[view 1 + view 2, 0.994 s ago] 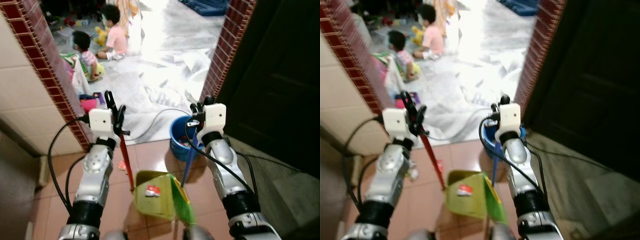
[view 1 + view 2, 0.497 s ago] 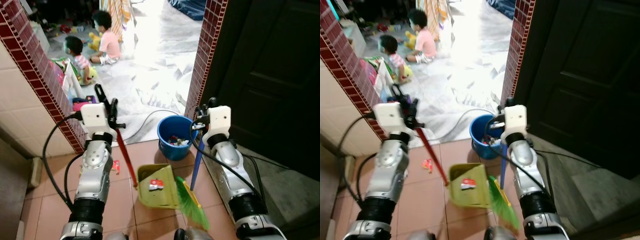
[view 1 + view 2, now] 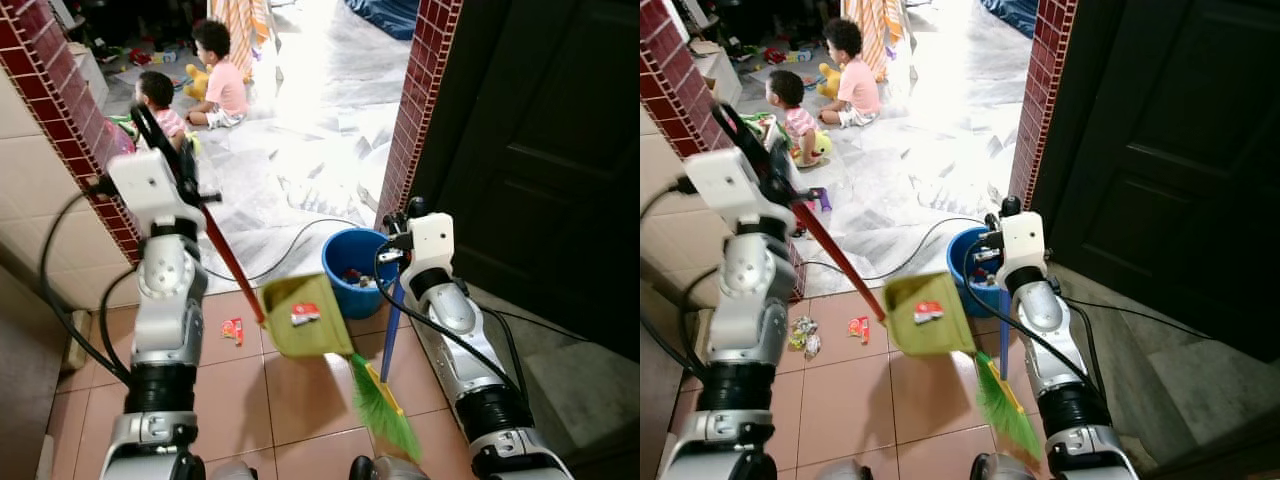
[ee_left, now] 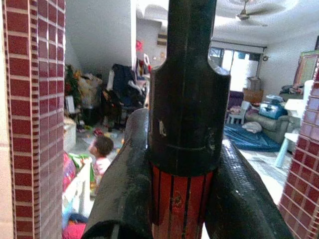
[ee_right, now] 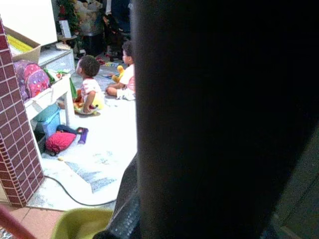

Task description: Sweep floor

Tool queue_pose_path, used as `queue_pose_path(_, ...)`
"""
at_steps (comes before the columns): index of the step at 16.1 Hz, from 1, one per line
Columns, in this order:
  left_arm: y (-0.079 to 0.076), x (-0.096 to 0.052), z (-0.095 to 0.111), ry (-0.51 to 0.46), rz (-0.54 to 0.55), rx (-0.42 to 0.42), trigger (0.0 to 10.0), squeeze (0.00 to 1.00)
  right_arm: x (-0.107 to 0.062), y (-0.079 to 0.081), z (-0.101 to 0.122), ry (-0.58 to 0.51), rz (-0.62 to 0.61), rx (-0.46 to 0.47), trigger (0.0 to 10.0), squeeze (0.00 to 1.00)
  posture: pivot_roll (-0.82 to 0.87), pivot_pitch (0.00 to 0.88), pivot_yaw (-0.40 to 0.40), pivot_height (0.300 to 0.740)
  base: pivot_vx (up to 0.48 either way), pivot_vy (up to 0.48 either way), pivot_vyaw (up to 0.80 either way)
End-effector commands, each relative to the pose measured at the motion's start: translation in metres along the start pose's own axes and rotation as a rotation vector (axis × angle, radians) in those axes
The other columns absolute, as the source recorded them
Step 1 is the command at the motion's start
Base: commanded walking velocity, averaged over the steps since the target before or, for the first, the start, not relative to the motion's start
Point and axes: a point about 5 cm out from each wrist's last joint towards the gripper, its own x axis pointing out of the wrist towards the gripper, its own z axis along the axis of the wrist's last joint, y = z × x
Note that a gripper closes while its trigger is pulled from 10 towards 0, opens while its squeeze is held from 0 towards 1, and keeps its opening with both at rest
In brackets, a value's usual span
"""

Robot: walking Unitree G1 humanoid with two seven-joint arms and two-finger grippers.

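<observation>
Dustpan (image 3: 302,314), yellow-green with a small red-and-white scrap (image 3: 302,314) lying in it, hangs tilted above the terracotta floor tiles (image 3: 240,400), just beside the blue bucket (image 3: 357,270). Its red handle (image 3: 228,260) slants up to the left gripper (image 3: 170,160), raised high by the brick pillar (image 3: 60,110); in the left wrist view both black fingers (image 4: 119,194) press against the red shaft and its black cap, so they are clamped on it. Right of the dustpan stands the broom (image 3: 385,400), its blue stick (image 3: 392,320) rising to the right gripper (image 3: 400,222) and its green bristles (image 3: 385,410) splayed on the tiles below. The right fingers appear wrapped round the stick, though the wrist view is mostly dark. A red wrapper (image 3: 232,330) lies on the tiles left of the dustpan, with more litter (image 3: 803,333) near the pillar's foot. A dark door (image 3: 540,150) stands to the right. Beyond the doorway, a cable (image 3: 290,250) crosses the pale marble floor (image 3: 320,130), where two children (image 3: 200,85) sit among toys.
</observation>
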Motion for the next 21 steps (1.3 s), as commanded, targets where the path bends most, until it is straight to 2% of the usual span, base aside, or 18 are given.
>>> queue_pose_path(1,0.002,0.016,0.036,-0.160,0.020,0.001,10.0,0.00,0.001,0.005,-0.001,0.009,0.023,0.018,10.0,0.00,-0.05,0.000,0.018,0.740,0.000,0.000,0.00)
queue_pose_path(4,0.001,0.027,0.052,-0.224,0.038,0.014,10.0,0.00,0.001,0.008,-0.001,0.010,0.040,0.019,10.0,0.00,-0.05,0.000,0.018,0.740,0.000,0.000,0.00)
queue_pose_path(7,-0.004,0.034,0.059,-0.248,0.036,0.003,10.0,0.00,0.001,0.008,-0.001,0.010,0.044,0.020,10.0,0.00,-0.05,0.000,0.017,0.740,0.000,0.000,0.00)
queue_pose_path(9,-0.023,0.039,0.066,-0.281,-0.013,-0.034,10.0,0.00,0.000,0.011,0.000,0.001,0.054,0.026,10.0,0.00,-0.06,0.000,0.018,0.740,0.000,0.000,0.00)
queue_pose_path(12,-0.037,0.040,0.069,-0.295,-0.054,-0.053,10.0,0.00,0.001,0.012,0.001,-0.004,0.066,0.017,10.0,0.00,-0.06,0.000,0.023,0.740,0.000,0.000,0.00)
queue_pose_path(17,-0.035,0.040,0.069,-0.304,-0.047,-0.049,10.0,0.00,0.001,0.012,0.003,-0.012,0.068,0.016,10.0,0.00,-0.07,0.000,0.025,0.740,0.335,0.000,0.00)
queue_pose_path(21,-0.042,0.041,0.073,-0.330,-0.073,-0.060,10.0,0.00,0.005,0.020,0.012,-0.042,0.095,0.020,10.0,0.00,-0.07,0.000,0.024,0.740,0.455,0.000,0.00)
